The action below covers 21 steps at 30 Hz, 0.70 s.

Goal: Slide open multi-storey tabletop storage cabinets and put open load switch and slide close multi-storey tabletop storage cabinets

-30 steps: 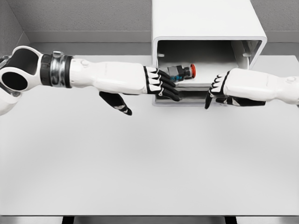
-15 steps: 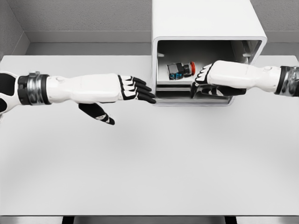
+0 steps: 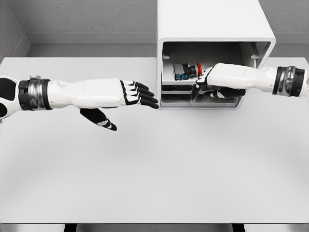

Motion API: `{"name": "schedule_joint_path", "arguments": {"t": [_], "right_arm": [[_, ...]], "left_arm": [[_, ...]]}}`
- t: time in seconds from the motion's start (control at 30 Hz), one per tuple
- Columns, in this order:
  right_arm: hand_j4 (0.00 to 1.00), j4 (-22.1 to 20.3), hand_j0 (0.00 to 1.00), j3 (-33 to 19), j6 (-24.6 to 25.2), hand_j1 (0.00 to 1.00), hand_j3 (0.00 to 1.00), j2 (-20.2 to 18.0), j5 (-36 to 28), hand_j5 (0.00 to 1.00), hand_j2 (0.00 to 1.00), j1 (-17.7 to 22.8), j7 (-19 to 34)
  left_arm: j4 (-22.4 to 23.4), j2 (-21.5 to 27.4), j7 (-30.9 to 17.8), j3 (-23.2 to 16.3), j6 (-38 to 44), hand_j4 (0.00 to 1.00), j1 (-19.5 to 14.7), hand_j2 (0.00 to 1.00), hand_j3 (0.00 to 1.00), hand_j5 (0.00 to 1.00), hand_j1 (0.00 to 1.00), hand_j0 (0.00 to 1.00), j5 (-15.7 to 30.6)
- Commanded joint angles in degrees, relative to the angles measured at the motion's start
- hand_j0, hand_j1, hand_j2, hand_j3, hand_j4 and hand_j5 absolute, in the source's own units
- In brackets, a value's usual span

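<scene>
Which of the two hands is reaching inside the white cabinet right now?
The right hand: it is inside the open front of the white storage cabinet, beside the red-capped load switch. The left hand hovers over the table, outside the cabinet's left wall.

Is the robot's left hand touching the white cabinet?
Apart. The head view shows bare table between the left hand's black fingertips and the cabinet's left wall.

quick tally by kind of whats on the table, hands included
storage cabinet: 1
load switch, in the cabinet's drawer: 1
robot hands: 2, left hand and right hand
total: 4
</scene>
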Motion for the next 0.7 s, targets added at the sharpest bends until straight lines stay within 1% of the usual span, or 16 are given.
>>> {"name": "schedule_joint_path", "arguments": {"t": [0.0, 0.17, 0.23, 0.27, 0.3, 0.33, 0.37, 0.4, 0.43, 0.47, 0.67], "right_arm": [[0.55, 3.3, 0.55, 0.1, 0.1, 0.55, 0.55, 1.2, -0.1, 0.55, 0.55, -0.1, 0.0], [0.55, 4.5, 0.55, 0.2, 0.1, 0.55, 0.55, 1.8, -0.1, 0.55, 0.55, -0.6, 0.0], [0.55, 4.2, 0.55, 0.2, 0.1, 0.55, 0.55, 1.5, 0.3, 0.55, 0.55, -0.6, 0.0], [0.56, 2.6, 0.56, 0.2, 0.1, 0.56, 0.56, 1.2, 0.3, 0.56, 0.56, -0.4, 0.0], [0.58, -1.5, 0.58, -0.2, 0.1, 0.58, 0.58, 0.5, 0.3, 0.58, 0.58, 0.2, 0.0], [0.65, -6.7, 0.65, -0.7, 0.1, 0.65, 0.65, -3.6, 0.6, 0.65, 0.65, 1.7, 0.0], [0.83, -11.8, 0.83, -1.2, 0.1, 0.83, 0.83, -6.0, 0.6, 0.83, 0.83, 3.2, 0.0], [1.0, -15.8, 1.0, -4.1, 0.1, 1.0, 1.0, -7.7, 0.7, 1.0, 1.0, 6.6, 0.0], [1.0, -17.1, 1.0, -6.9, 0.1, 1.0, 1.0, -8.2, 0.6, 1.0, 1.0, 9.7, 0.0], [1.0, -17.6, 1.0, -7.2, 0.1, 1.0, 1.0, -8.6, 0.6, 1.0, 1.0, 10.3, 0.0], [1.0, -17.6, 1.0, -7.2, 0.1, 1.0, 1.0, -8.7, 0.4, 1.0, 1.0, 10.8, 0.0]], "left_arm": [[0.0, 0.1, 0.0, -0.3, 0.2, 1.0, 0.0, 1.0, 1.0, 1.0, 1.0, 1.0, 0.4], [0.0, 0.1, 0.0, -0.3, 0.2, 1.0, 0.7, 1.0, 1.0, 1.0, 1.0, 1.0, 0.5], [-0.1, 0.1, 0.0, -0.3, 0.2, 1.0, 0.7, 1.0, 1.0, 1.0, 1.0, 1.0, 0.5], [0.0, 0.1, 0.0, -0.3, 0.2, 1.0, 0.7, 1.0, 1.0, 1.0, 1.0, 1.0, 0.4], [-0.1, 0.1, 0.0, -0.3, 0.2, 1.0, 0.7, 1.0, 1.0, 1.0, 1.0, 1.0, 0.5], [-0.1, 0.1, 0.0, -0.3, 0.2, 1.0, 0.7, 1.0, 1.0, 1.0, 1.0, 1.0, 0.4], [-0.1, 0.1, 0.0, -0.3, 0.2, 1.0, 0.7, 1.0, 1.0, 1.0, 1.0, 1.0, 0.5], [-0.1, 0.1, 0.0, -0.3, 0.2, 1.0, 0.7, 1.0, 1.0, 1.0, 1.0, 1.0, 0.4], [-0.1, 0.1, 0.0, -0.3, 0.2, 1.0, 0.7, 1.0, 1.0, 1.0, 1.0, 1.0, 0.5], [-0.1, 0.1, 0.0, -0.3, 0.2, 1.0, 0.7, 1.0, 1.0, 1.0, 1.0, 1.0, 0.4], [-0.2, 0.1, 0.0, -0.3, 0.2, 1.0, 0.7, 1.0, 1.0, 1.0, 1.0, 1.0, 0.4]]}}
